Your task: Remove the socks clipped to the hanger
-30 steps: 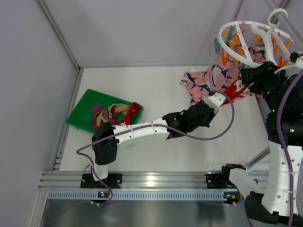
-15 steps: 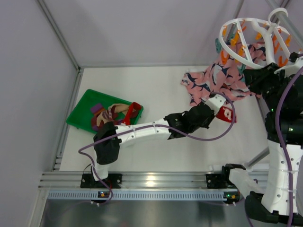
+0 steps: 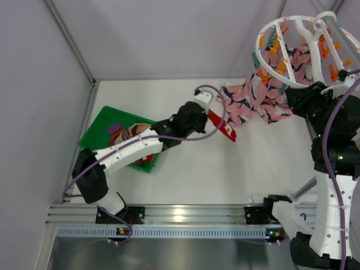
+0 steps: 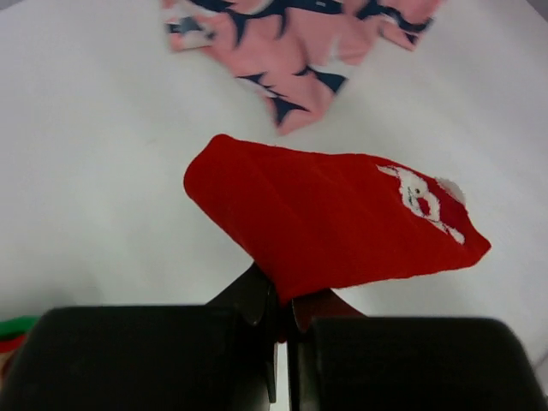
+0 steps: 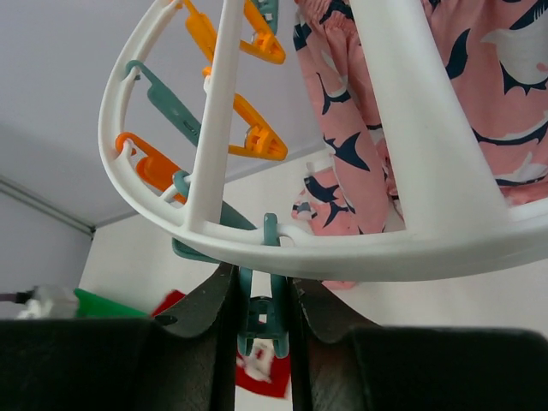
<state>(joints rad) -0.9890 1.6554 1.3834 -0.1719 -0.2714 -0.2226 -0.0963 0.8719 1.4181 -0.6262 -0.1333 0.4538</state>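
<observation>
The red fabric sock (image 4: 342,223) is dangling, pinched by the left gripper (image 4: 281,310). The right gripper (image 5: 263,295) is squeezing a teal plastic peg (image 5: 259,318).

Both arms stand on black bases bolted to the grooved aluminium rail (image 3: 180,216). The left arm (image 3: 132,149) and the right arm (image 3: 332,185) are built of glossy white shells dotted with small dark screw holes, linked by bulky matte-black joints. A purple cable (image 3: 197,135) loops loosely along each, and tiny green lights glow on the right arm's black section well up from the rail.
</observation>
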